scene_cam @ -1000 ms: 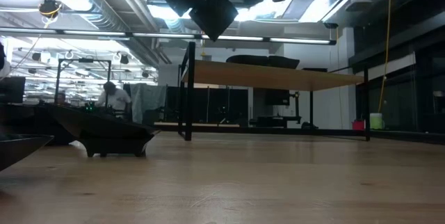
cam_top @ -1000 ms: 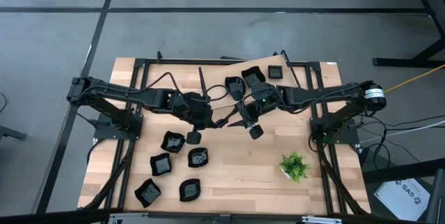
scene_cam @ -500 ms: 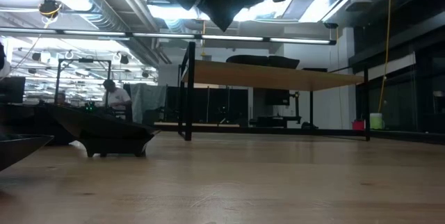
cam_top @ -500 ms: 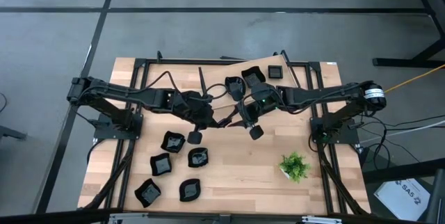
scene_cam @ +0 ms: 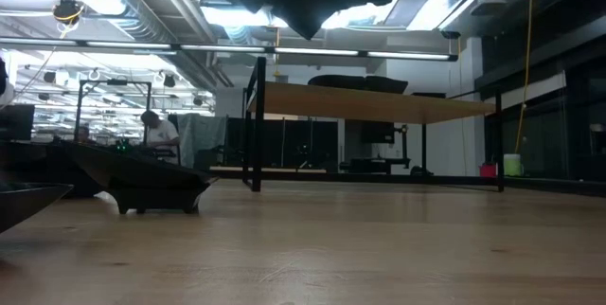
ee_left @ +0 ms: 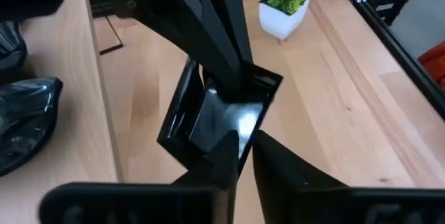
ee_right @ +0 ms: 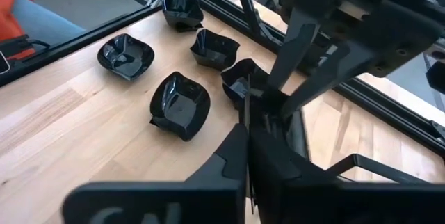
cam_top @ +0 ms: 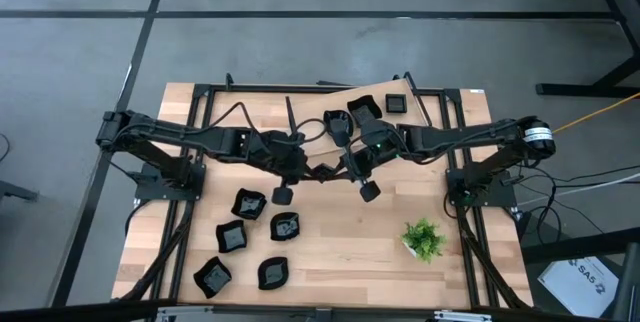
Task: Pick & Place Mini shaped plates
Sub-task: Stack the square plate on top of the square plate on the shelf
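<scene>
A small glossy black square plate [cam_top: 322, 171] hangs high above the table's middle between my two grippers. My right gripper [cam_top: 338, 170] comes from the right and is shut on it. My left gripper [cam_top: 308, 172] comes from the left. In the left wrist view its fingers [ee_left: 233, 156] stand narrowly apart on either side of the plate's near corner [ee_left: 240, 135], and I see no touch. Several more black plates [cam_top: 248, 203] rest on their bases at the near left. My right gripper pinches the square plate's rim [ee_left: 242, 88] between its two fingers, on the side away from my left gripper. The fingers come from the table's right, slanting a little downward. The plate is clear of the table and tilted; my right wrist view sees it edge-on [ee_right: 245, 107].
A small green plant in a white pot [cam_top: 424, 239] stands at the near right. Three more black plates [cam_top: 337, 122] lie at the far middle. The wood between the near-left plates and the plant is bare.
Both arms have stayed where they were above the table's middle. My right gripper's fingers have shut on the plate that my left gripper held up. In the low view the plate has turned a little and hangs a little higher than before.
</scene>
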